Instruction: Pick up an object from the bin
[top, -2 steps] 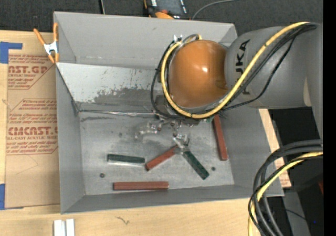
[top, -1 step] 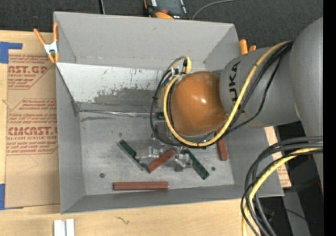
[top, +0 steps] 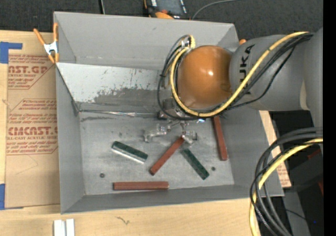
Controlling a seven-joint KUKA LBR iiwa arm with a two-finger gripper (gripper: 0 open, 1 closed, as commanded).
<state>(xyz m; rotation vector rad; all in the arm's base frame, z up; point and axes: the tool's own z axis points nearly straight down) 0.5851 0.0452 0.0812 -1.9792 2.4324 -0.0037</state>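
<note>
My gripper [top: 171, 135] hangs low over the middle of the bin floor, under the orange dome, open, with its two metal fingertips spread apart. Nothing is held between them. A red-brown bar [top: 166, 157] lies slanted just below, its upper end close to the right fingertip [top: 189, 136]. A dark green bar [top: 196, 164] lies slanted to the right of it, touching or almost touching its upper end. Another dark green bar [top: 129, 151] with a pale edge lies to the left, apart from the gripper.
A red-brown bar [top: 220, 138] lies nearly upright by the bin's right wall. Another red-brown bar [top: 140, 185] lies flat along the front wall. The arm and its cables cover the bin's right back part.
</note>
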